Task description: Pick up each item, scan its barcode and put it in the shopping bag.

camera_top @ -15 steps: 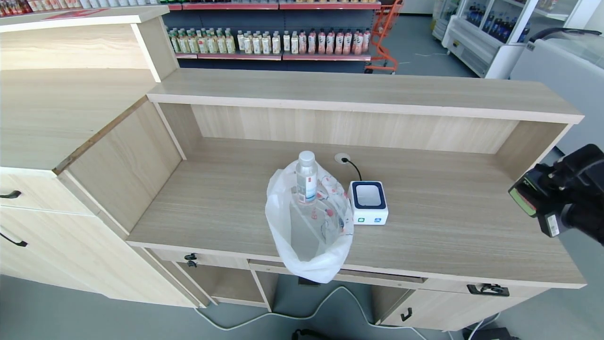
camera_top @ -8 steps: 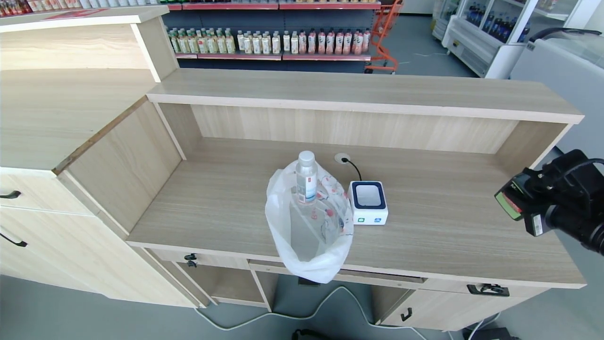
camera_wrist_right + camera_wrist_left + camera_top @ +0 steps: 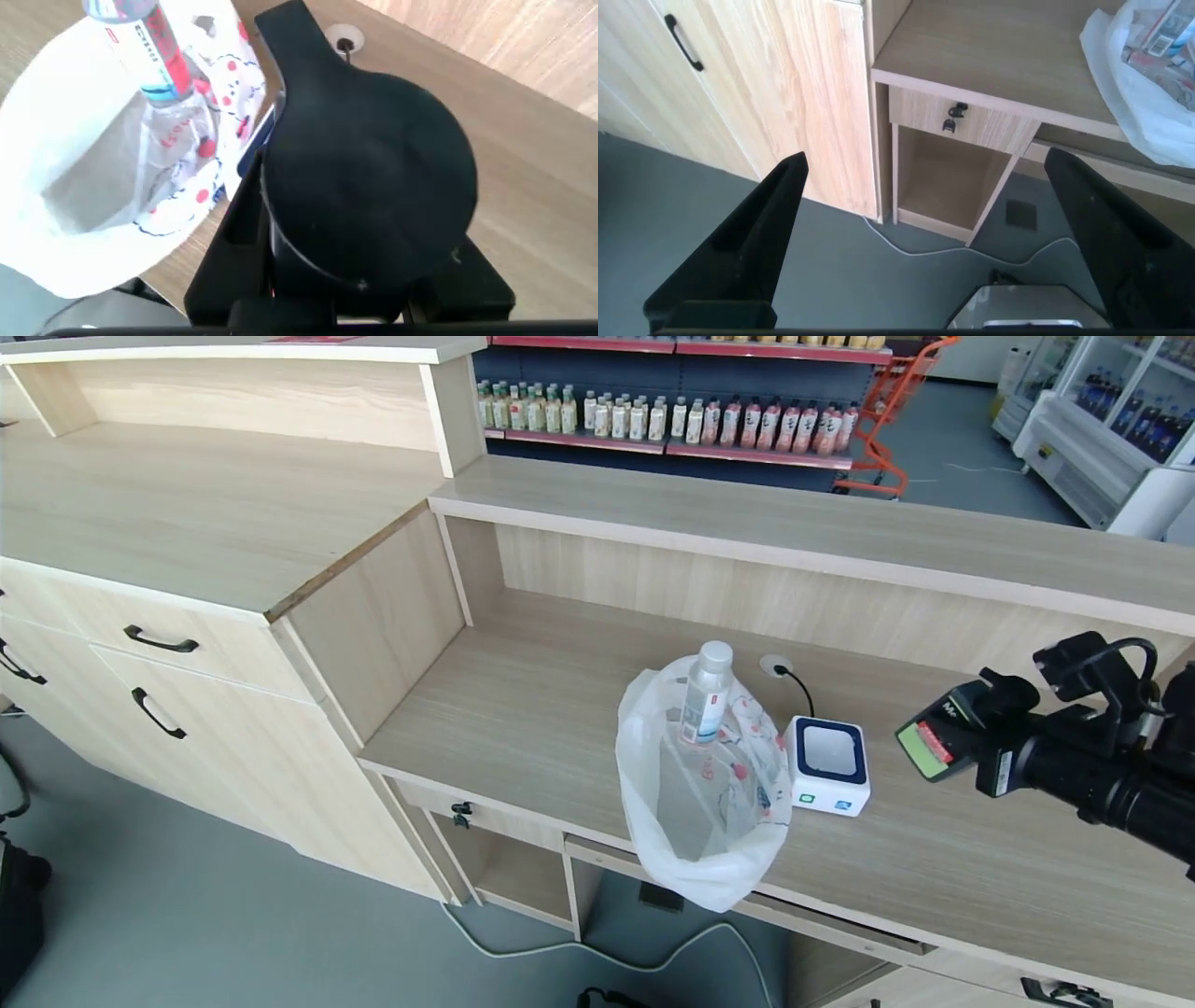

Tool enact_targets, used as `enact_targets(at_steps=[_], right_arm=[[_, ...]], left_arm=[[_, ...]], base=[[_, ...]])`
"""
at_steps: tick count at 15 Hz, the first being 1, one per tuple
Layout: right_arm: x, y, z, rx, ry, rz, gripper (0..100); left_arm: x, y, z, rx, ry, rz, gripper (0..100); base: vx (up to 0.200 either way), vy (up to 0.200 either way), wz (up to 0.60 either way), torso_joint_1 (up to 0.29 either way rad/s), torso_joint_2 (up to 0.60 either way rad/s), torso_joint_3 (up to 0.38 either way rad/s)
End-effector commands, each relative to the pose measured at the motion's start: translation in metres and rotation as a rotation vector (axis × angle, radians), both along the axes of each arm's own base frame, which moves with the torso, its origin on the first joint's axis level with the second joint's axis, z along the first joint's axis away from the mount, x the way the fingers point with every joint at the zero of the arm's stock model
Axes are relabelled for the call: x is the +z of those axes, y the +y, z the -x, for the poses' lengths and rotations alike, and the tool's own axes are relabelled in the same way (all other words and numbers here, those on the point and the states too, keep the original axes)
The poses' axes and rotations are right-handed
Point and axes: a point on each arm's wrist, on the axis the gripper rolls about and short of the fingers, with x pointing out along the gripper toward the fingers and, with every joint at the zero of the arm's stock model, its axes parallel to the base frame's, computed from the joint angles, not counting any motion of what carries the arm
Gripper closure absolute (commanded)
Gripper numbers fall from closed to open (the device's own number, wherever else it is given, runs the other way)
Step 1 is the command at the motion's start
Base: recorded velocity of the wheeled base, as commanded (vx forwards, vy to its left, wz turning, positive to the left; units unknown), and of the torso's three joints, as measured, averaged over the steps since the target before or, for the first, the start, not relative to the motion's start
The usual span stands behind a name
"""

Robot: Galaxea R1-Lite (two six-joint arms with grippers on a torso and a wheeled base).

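A white plastic shopping bag (image 3: 702,821) stands at the counter's front edge with a clear water bottle (image 3: 707,695) upright inside it. Just to its right sits the white scanner (image 3: 827,765) with a dark-framed window on top. Right of the scanner and above the counter, my right gripper (image 3: 966,742) is shut on a black can with a green and red end (image 3: 929,744). In the right wrist view the can (image 3: 374,187) covers most of the scanner, with the bag (image 3: 84,177) beside it. My left gripper (image 3: 924,163) hangs open and empty above counter height.
The wooden counter (image 3: 560,709) has a raised back ledge and a higher section on the left with drawers (image 3: 159,639). A cable (image 3: 794,679) runs from the scanner to a grommet. Under the counter are a locked drawer (image 3: 952,117) and an open cubby (image 3: 948,187).
The head camera has swung, shifting the whole picture. My right gripper has carried the can leftward, closer to the scanner. The bag, bottle and scanner have stayed put.
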Motion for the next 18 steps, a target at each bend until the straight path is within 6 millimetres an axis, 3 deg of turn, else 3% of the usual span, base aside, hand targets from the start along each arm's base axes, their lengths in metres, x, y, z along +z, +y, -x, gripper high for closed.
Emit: enact_targets(at_steps=[1, 3, 8, 18], right_arm=[[-0.013, 0.011, -0.026, 0.066, 0.081, -0.182, 100], [-0.018, 0.014, -0.046, 0.055, 0.123, -0.332, 100], [-0.039, 0.009, -0.075, 0.027, 0.177, -0.377, 100], [-0.051, 0.018, -0.094, 0.041, 0.217, -0.426, 100]], left_arm=[[0.0, 0.0, 0.0, 0.002, -0.001, 0.0, 0], [0.0, 0.0, 0.0, 0.002, -0.001, 0.0, 0], [0.0, 0.0, 0.0, 0.002, -0.001, 0.0, 0], [0.0, 0.0, 0.0, 0.002, -0.001, 0.0, 0]], base=[[0.0, 0.0, 0.0, 0.0, 0.0, 0.0], [0.0, 0.0, 0.0, 0.0, 0.0, 0.0], [0.0, 0.0, 0.0, 0.0, 0.0, 0.0], [0.0, 0.0, 0.0, 0.0, 0.0, 0.0]])
